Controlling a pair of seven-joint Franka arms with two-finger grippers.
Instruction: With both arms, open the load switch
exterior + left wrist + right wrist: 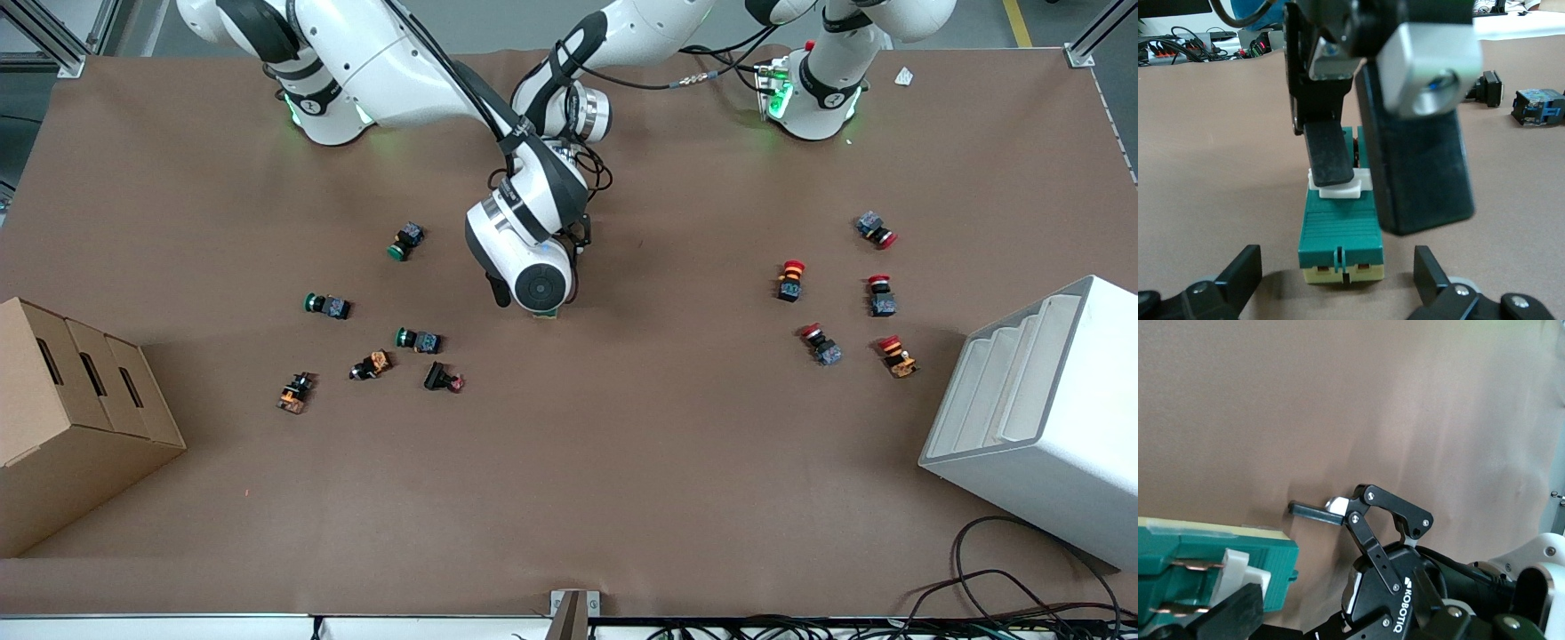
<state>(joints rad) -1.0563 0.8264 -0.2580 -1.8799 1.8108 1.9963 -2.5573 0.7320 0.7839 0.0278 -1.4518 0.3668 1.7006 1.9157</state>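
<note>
The load switch [1340, 230] lies on the brown table mid-way between the two arms; it is a dark green block with a cream base and a white toggle [1338, 188]. In the front view only its edge [544, 313] peeks out below the right arm's wrist [524, 267]. My left gripper [1338, 277] is open, its fingers [1245, 273] apart on either side of the switch's end without touching it. My right gripper [1378, 200] is open above the switch, one finger [1330, 155] resting on the white toggle. That finger [1238, 607] also shows against the toggle in the right wrist view.
Green-capped push-buttons [324, 305] and several small parts lie toward the right arm's end, beside a cardboard box [71, 400]. Red-capped push-buttons [789, 280] lie toward the left arm's end, by a white bin [1049, 409]. Cables [1022, 587] trail at the table's edge nearest the front camera.
</note>
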